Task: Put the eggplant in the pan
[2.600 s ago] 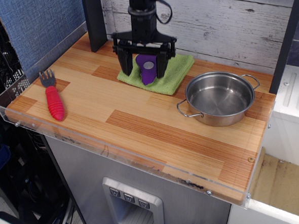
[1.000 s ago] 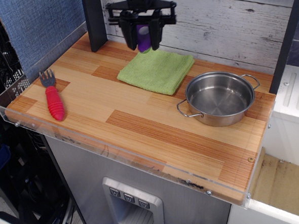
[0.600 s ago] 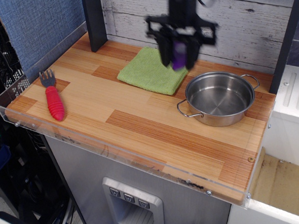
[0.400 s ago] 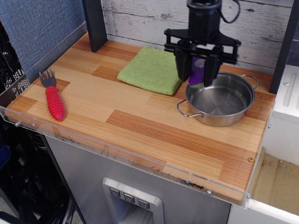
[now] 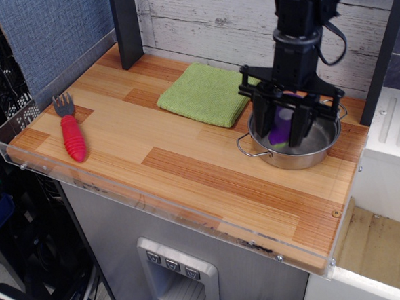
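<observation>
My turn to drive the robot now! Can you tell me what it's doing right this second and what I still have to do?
Gripper: shut on the eggplant, lowered over the pan.
Eggplant: between the fingers, over the pan's inside; I cannot tell if it touches the bottom.
Pan: on the right side of the wooden counter, beside the green cloth.
Red-handled fork: far left, not involved.
Done: eggplant picked up and carried to the pan.
Left: open the fingers to drop it in, then lift the arm away.

The claw [image 5: 281, 129] no longer sits over the green cloth [image 5: 207, 94]; it now hangs low over the pan [image 5: 323, 149] (fingers reaching down inside the rim), with the eggplant [image 5: 281, 127] lifted off the cloth and gripped between them.
</observation>
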`<state>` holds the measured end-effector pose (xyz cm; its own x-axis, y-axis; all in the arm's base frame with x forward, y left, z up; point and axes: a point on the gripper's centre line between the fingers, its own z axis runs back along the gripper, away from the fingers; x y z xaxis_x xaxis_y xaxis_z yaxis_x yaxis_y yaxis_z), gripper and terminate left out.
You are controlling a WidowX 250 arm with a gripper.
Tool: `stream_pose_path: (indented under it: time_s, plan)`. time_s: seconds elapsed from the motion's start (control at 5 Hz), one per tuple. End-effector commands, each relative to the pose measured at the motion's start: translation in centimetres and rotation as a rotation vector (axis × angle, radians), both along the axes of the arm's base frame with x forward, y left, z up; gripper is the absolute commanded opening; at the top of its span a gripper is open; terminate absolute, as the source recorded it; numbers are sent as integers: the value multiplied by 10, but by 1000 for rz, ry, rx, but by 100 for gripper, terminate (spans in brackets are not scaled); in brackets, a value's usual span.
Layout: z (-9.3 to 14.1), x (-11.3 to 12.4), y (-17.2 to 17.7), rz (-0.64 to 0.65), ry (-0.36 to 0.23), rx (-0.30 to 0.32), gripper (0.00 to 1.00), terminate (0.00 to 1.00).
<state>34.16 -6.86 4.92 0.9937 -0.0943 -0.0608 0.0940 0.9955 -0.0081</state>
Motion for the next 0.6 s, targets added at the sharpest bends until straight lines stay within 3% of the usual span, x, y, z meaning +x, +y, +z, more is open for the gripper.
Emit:
stream_pose_path:
  time_s: [0.0, 0.4]
  plan:
    - [-3, 7, -12, -25, -57, -12, 0, 0]
    - [-16, 27, -9, 4, -79, -12, 0, 0]
